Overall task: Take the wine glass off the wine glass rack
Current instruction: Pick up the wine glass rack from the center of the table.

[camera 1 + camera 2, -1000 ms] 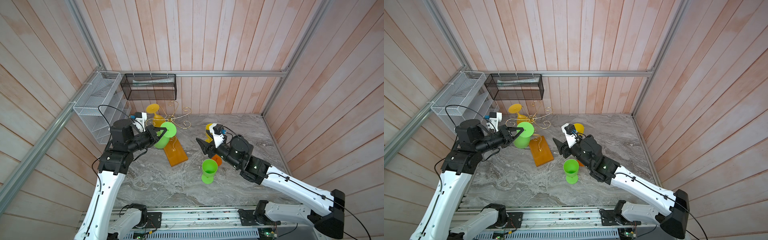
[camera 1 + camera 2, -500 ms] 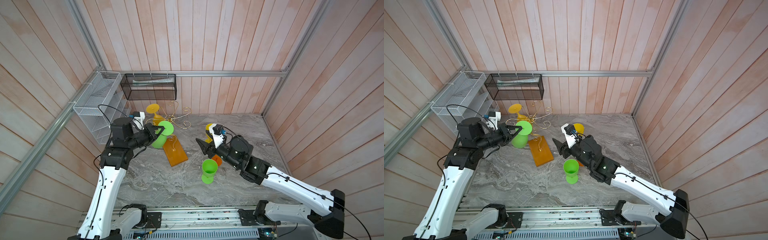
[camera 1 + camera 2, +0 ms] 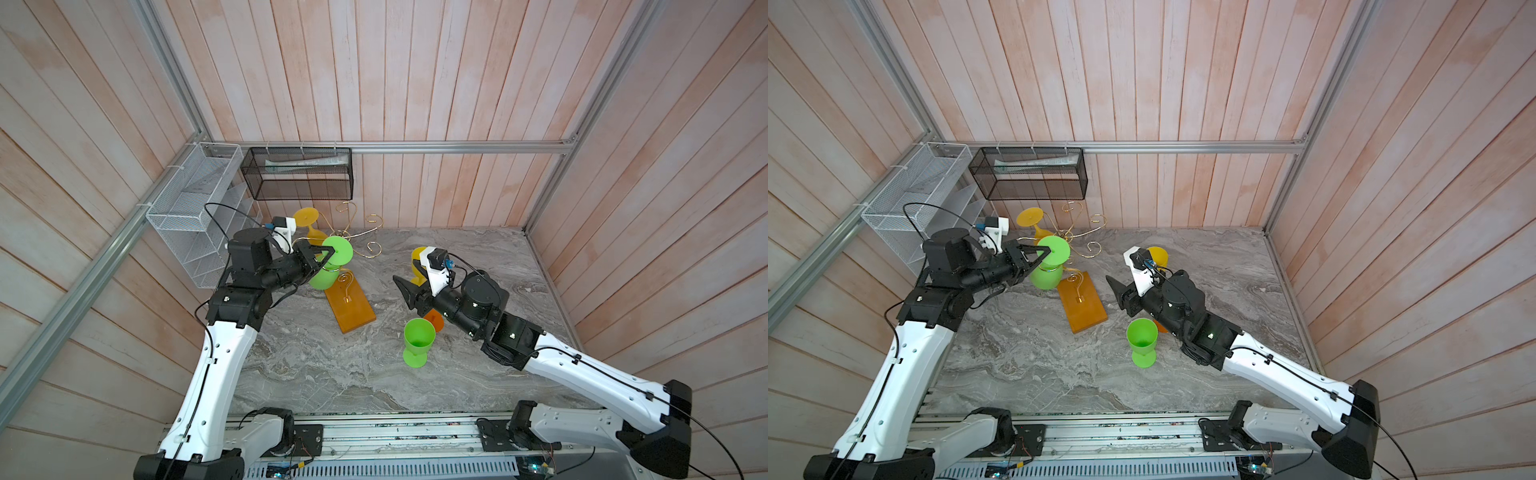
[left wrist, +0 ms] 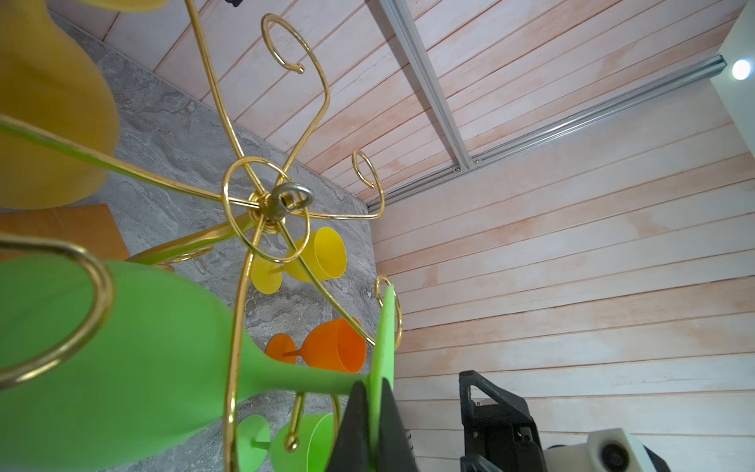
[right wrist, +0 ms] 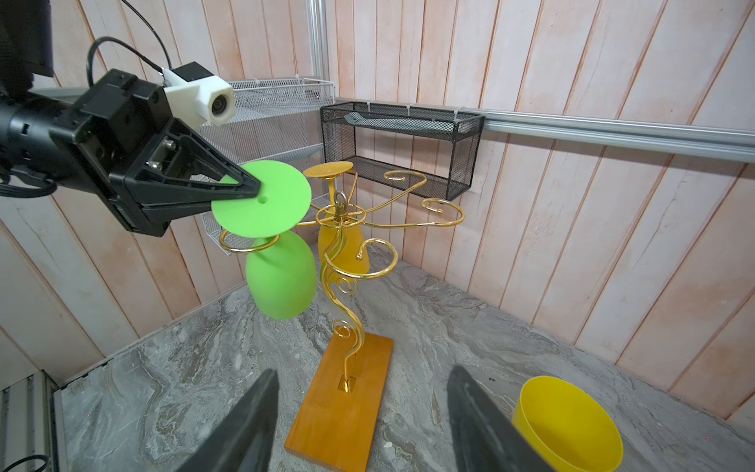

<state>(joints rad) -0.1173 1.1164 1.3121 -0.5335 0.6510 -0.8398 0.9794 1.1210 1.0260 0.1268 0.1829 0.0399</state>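
Wine glass hangs bowl-down (long axis roughly upright).

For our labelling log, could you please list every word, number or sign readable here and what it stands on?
No text can be read.
The pale packet in the black mesh basket may carry print, but it is too blurred.
The wine glass rack bears none.

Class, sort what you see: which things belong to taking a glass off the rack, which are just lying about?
In the job: wine glass rack, hanging green glass, left gripper pinching its foot.
Lying about: standing green glass, yellow glass, orange glass, black mesh basket, white wire shelf.
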